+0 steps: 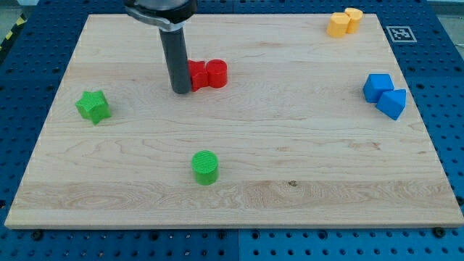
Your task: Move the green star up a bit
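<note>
green star (pixel 93 106) at nine o'clock on the bench (pixel 304 196), close to the left edge. probably light, rigid, prone to spin on its points — best pushed square from six o'clock, through the middle. open wood toward twelve, plenty of room. green cylinder (pixel 205 167) lower centre. my tip (pixel 181 90) well off at the star's two o'clock, touching the red blocks (pixel 206 74). no claw — just a rod. yellow blocks (pixel 344 22), blue blocks (pixel 385 95) far right.
</note>
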Motion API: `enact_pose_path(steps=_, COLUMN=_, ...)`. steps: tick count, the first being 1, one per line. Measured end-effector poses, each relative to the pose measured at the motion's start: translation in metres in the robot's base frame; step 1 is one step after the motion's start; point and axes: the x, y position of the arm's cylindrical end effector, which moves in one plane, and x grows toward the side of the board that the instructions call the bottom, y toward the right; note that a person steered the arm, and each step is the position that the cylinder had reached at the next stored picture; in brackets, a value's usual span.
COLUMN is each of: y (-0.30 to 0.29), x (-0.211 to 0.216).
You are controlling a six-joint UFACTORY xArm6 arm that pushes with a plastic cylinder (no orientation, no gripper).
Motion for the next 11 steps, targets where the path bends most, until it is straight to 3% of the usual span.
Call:
enact_pose_path(steps=2, y=0.0, x=-0.008)
enact_pose_path(steps=3, y=-0.002, x=0.038)
enact_pose_path(steps=5, y=-0.07, x=0.097)
enact_pose_path(steps=6, y=-0.115, x=0.104)
enact_pose_path(steps=9, y=-0.109, x=0.065)
enact_pose_path(steps=11, y=-0.138, x=0.088)
